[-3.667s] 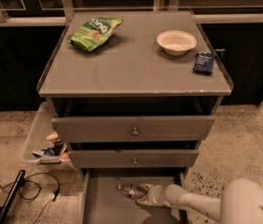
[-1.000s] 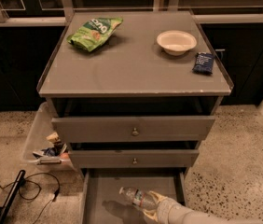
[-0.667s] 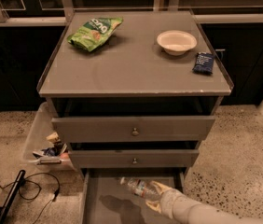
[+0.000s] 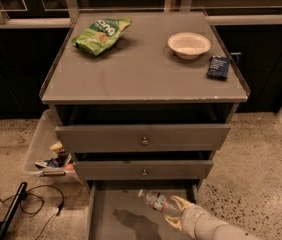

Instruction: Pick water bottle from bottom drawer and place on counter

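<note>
At the foot of the cabinet, the pincer (image 4: 177, 210) is closed on the base end of the water bottle (image 4: 157, 201). The bottle juts up and to the left of the pincer, cap outermost, tilted rather than upright. We judge it to be clear of the floor of the bottom drawer (image 4: 103, 218), since a dark shadow (image 4: 131, 222) lies apart from it, below and to the left of the pincer. Held by one end and slanted, it looks ready to be drawn out of the open drawer without catching the two upper drawers (image 4: 144, 141) that overhang just above the pincer. The bottle is small and clear, with a white cap and a thin red-and-white band about its middle. We reckon it is light plastic that could twist in a grip taken so far from its middle. The counter surface (image 4: 146, 76), where it is to go, lies well above the pincer, beyond both upper drawers. There a green chip bag (image 4: 101, 34) sits far up and to the left, a pale bowl (image 4: 189, 44) almost straight above, and a dark blue packet (image 4: 218, 67) up and to the right. Grey top shows between them toward the near edge, which we judge to be room enough for the bottle.
</note>
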Motion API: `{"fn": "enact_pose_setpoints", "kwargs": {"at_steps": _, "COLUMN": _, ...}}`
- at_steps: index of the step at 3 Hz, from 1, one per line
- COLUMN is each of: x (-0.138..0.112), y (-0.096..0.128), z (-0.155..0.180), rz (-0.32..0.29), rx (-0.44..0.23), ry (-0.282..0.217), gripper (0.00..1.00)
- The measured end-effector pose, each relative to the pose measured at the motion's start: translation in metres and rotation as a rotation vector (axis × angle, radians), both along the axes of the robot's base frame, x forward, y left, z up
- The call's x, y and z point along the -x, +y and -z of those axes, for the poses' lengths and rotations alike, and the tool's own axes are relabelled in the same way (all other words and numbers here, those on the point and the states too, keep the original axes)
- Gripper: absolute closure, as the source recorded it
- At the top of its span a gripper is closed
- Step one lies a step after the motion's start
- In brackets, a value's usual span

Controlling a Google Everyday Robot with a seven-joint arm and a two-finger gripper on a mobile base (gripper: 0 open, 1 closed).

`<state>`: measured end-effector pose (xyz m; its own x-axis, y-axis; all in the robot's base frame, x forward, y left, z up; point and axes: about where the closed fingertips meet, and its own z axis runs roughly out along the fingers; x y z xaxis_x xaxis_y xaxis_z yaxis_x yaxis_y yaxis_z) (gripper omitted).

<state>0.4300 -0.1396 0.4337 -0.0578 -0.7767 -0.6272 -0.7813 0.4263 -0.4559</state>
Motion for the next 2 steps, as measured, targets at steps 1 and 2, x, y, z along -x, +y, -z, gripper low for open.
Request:
{"fn": "enact_pose_setpoints", "kwargs": {"at_steps": 1, "x": -0.005, "y": 0.005, "z": -0.002, "rz": 0.000, "rx": 0.025, "ry": 0.015, "gripper": 1.00}}
{"fn": "enact_pose_setpoints", "kwargs": {"at_steps": 2, "x": -0.028, "y": 0.005, "z": -0.033, "rz": 0.004, "rx": 0.041, "ry": -0.021, "gripper": 1.00}}
